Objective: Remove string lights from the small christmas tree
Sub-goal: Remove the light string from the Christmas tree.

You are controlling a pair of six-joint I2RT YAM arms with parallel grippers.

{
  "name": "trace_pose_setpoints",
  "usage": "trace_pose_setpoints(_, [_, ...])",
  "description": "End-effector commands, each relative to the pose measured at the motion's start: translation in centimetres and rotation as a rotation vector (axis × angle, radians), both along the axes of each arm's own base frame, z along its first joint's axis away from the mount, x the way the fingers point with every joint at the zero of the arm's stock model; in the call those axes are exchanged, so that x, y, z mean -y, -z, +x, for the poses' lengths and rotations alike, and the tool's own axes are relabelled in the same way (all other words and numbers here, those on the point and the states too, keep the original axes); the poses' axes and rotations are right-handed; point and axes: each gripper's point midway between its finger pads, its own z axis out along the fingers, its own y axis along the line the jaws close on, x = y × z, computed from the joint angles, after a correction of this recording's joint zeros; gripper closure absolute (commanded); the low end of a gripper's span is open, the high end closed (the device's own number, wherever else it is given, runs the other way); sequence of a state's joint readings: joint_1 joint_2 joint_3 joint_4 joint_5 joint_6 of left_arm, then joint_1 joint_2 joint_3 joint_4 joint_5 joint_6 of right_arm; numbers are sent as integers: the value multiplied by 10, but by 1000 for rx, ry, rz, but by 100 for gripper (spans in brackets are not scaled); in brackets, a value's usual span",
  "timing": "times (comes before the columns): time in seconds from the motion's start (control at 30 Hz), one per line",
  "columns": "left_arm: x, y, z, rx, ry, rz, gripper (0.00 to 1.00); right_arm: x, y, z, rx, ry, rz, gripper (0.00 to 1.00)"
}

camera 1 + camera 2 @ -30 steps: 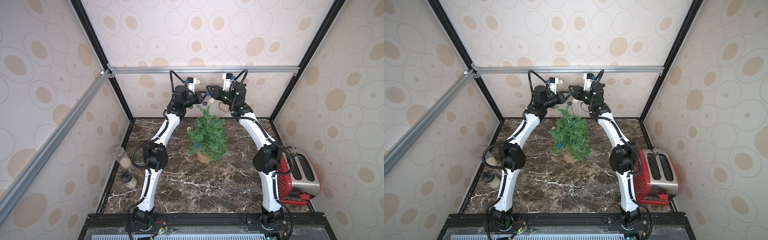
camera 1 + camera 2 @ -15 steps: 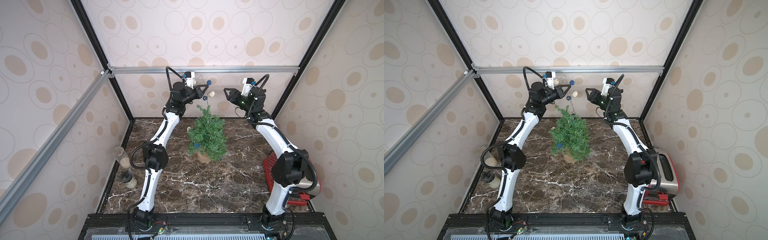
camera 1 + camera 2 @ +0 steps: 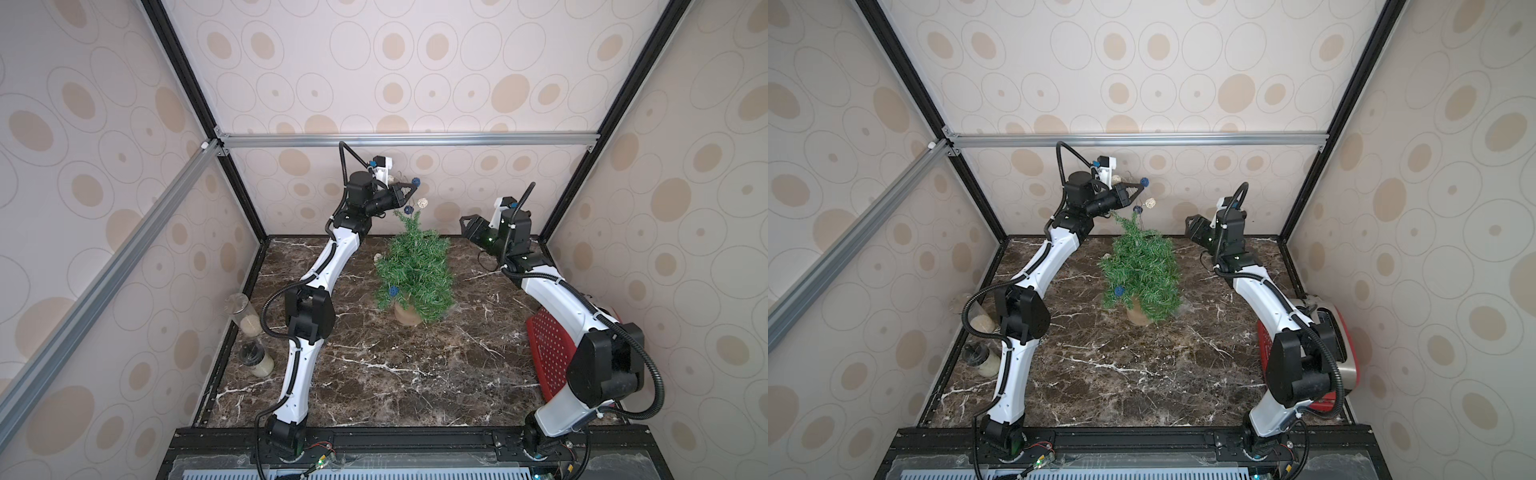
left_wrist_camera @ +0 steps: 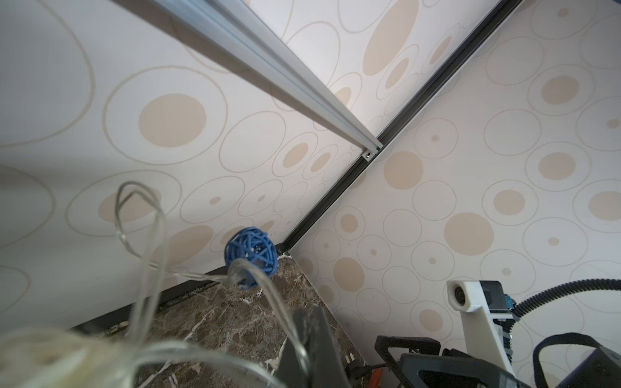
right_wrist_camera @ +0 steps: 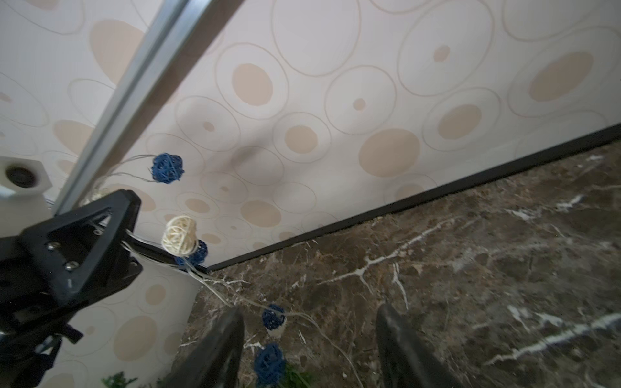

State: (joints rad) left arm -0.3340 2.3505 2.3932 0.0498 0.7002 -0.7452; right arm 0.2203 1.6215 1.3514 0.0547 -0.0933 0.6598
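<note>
The small christmas tree (image 3: pixel 415 266) (image 3: pixel 1142 274) stands in its tan pot (image 3: pixel 409 313) at the back middle of the marble table. My left gripper (image 3: pixel 409 189) (image 3: pixel 1140 187) hangs just above the tree top, shut on the pale wire of the string lights (image 4: pixel 252 257). A blue ball (image 3: pixel 415 181), a cream ball (image 3: pixel 422 203) and another blue ball (image 3: pixel 408 210) dangle by it. More balls stay in the branches: a blue one (image 3: pixel 393 290) and a cream one (image 3: pixel 377 257). My right gripper (image 3: pixel 463 222) (image 5: pixel 309 322) is open and empty, to the right of the tree.
A red and silver toaster (image 3: pixel 1341 345) sits at the right edge under my right arm. A tall glass tube (image 3: pixel 245 316) and a small jar (image 3: pixel 257 361) stand by the left wall. An aluminium bar (image 3: pixel 395 139) crosses the back wall above the arms.
My right gripper has left the tree top, swung right and lower, and its jaws have opened. My left gripper stays shut on the wire, at the same height over the tree.
</note>
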Motion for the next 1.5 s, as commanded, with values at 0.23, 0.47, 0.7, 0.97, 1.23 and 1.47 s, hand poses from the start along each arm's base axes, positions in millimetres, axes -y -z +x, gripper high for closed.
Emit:
trace_pose_setpoints(0.23, [-4, -37, -16, 76, 4, -11, 100, 15, 45, -18, -87, 35, 52, 37])
trace_pose_setpoints(0.47, [-3, -38, -11, 69, -6, -33, 100, 13, 83, -40, -167, 3, 43, 46])
trace_pose_setpoints(0.7, [-5, -37, -10, 65, -17, -21, 100, -11, 108, -60, -185, -135, 27, 51])
trace_pose_setpoints(0.97, [-6, -35, -10, 59, -20, -15, 100, -50, 146, -67, -132, -287, 12, 47])
trace_pose_setpoints(1.23, [-9, -37, -11, 60, -22, -14, 100, -65, 164, -64, -49, -379, 12, 44])
trace_pose_setpoints(1.47, [-10, -39, -12, 61, -22, -17, 100, -72, 169, -49, -16, -394, 28, 47])
